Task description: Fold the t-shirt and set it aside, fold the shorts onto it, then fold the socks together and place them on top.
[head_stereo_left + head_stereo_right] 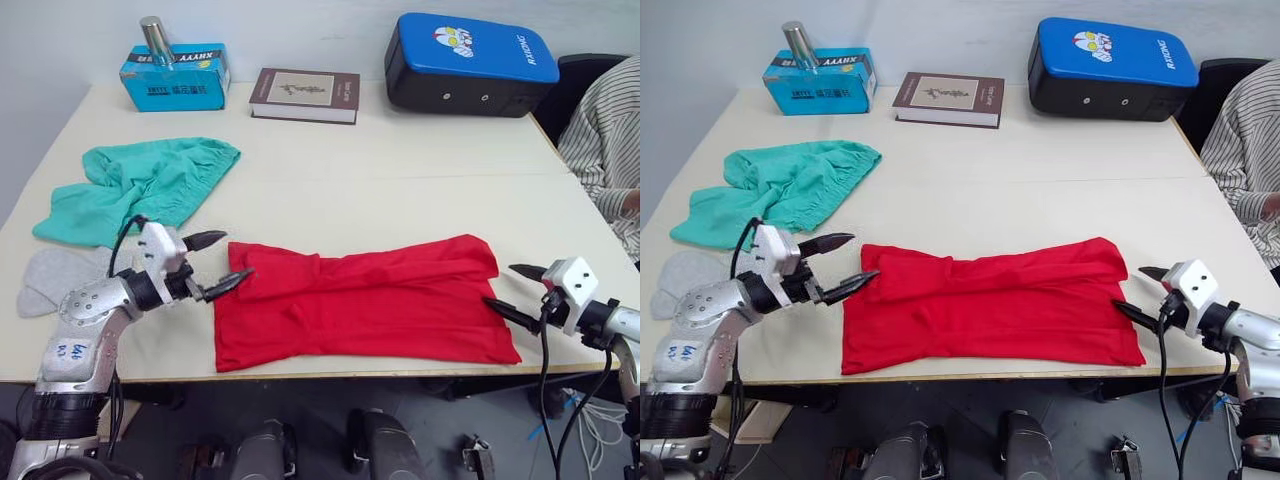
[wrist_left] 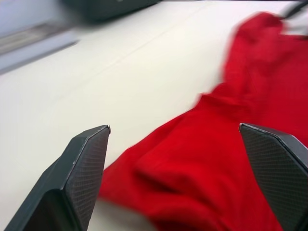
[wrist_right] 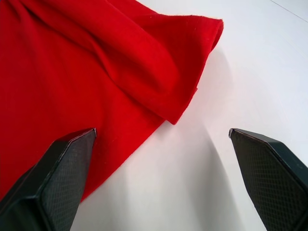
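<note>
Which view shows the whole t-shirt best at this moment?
The left eye view: the t-shirt lies there entire, folded lengthwise on the table between both open grippers. The right eye view shows the same. The left wrist view catches one blurred end, the right wrist view just the other end's folded corner.

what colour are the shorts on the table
Teal green, plain with no pattern; the shorts show best in the left eye view.

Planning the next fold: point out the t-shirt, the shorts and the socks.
t-shirt [image 1: 370,305]: left eye view, middle of the cloth.
shorts [image 1: 140,190]: left eye view, middle of the fabric.
socks [image 1: 55,275]: left eye view, visible grey knit.
</note>
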Robot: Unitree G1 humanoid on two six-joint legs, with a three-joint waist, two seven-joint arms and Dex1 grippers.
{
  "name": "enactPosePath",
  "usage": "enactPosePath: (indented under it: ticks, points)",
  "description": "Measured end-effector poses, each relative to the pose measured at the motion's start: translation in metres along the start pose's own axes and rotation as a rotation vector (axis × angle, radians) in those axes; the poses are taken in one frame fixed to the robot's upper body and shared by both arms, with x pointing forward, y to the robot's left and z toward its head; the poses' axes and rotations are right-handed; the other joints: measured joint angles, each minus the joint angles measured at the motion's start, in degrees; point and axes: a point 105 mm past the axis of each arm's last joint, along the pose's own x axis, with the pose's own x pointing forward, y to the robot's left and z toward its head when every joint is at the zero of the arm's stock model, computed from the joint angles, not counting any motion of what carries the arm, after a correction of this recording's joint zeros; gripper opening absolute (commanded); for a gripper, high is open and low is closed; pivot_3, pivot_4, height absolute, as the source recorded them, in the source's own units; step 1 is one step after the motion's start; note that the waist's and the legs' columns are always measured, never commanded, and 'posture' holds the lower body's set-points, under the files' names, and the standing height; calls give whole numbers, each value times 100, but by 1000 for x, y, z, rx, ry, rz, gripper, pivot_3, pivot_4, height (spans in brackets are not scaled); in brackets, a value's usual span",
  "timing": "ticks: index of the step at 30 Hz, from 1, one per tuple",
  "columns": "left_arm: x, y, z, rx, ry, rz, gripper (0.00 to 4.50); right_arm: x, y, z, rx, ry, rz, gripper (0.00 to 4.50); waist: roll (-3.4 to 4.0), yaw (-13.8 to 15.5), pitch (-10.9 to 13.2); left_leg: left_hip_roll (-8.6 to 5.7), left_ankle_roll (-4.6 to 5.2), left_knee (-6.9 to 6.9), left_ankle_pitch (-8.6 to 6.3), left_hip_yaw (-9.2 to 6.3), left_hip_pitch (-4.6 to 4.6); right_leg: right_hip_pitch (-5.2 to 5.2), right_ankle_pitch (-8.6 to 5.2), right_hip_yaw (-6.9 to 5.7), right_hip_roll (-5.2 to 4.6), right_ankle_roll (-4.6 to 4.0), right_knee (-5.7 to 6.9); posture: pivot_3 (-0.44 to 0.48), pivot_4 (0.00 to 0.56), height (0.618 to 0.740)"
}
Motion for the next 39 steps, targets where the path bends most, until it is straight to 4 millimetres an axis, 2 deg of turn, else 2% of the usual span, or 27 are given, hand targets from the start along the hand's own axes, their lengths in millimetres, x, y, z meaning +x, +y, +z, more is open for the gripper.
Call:
enactPosePath:
  ticks: [5, 14, 19, 21, 25, 28, 33, 36, 39]
  points:
    - [1, -6, -18, -188, 85, 26, 4494, 5, 1, 2, 11, -7, 7, 4500, 0, 0, 0, 1, -4, 0, -1, 2, 1, 0, 0, 1, 17, 0, -1, 0, 150, 740]
    - [30, -14, -13, -245, 88, -47, 4494, 18, 7, 7, 15, -36, 34, 4500, 0, 8, 0, 0, -8, 0, -2, 5, 1, -1, 0, 3, 29, -1, -2, 0, 150, 740]
    - [33, -19, -15, -354, 108, -94, 4494, 18, 7, 7, 13, -37, 35, 4500, -1, 4, 0, 4, -10, 0, -3, 5, 1, -2, -1, 4, 28, -2, -2, 0, 150, 740]
    - [33, -16, -15, -418, 123, -91, 4494, 18, 8, 8, 10, -39, 34, 4500, 0, 4, 0, 3, -10, 0, -3, 5, 1, -2, -1, 6, 28, -2, -2, 0, 150, 740]
    - [33, 2, -14, -632, 108, -11, 4494, 20, 14, 12, 3, -64, 45, 4500, -1, 7, 0, 2, -9, 1, -2, 5, 0, -2, -1, 6, 27, -1, 0, 0, 150, 740]
    - [29, 8, -16, -660, 134, 13, 4494, 25, 20, 27, -27, -119, 74, 4500, -1, 0, 0, 0, -11, 0, -3, 7, 0, -6, -1, 9, 31, -1, 3, 0, 150, 740]
    - [28, 4, -18, -671, 157, -16, 4494, 26, 36, 60, -120, -208, 149, 4500, -1, 8, 0, 2, -15, -1, -5, 7, 0, -6, -2, 9, 31, -2, 0, 0, 150, 740]
    - [28, 0, -18, -688, 165, -42, 4494, 29, 47, 71, -151, -247, 186, 4500, -1, 14, 0, -2, -14, 0, -5, 7, 0, -5, -1, 9, 30, -2, 0, 0, 150, 740]
    - [29, -3, -19, -696, 169, -64, 4494, 33, 54, 74, -154, -256, 208, 4500, -1, 20, 0, -2, -14, 0, -5, 6, 0, -6, -1, 9, 29, -2, 0, 0, 150, 740]
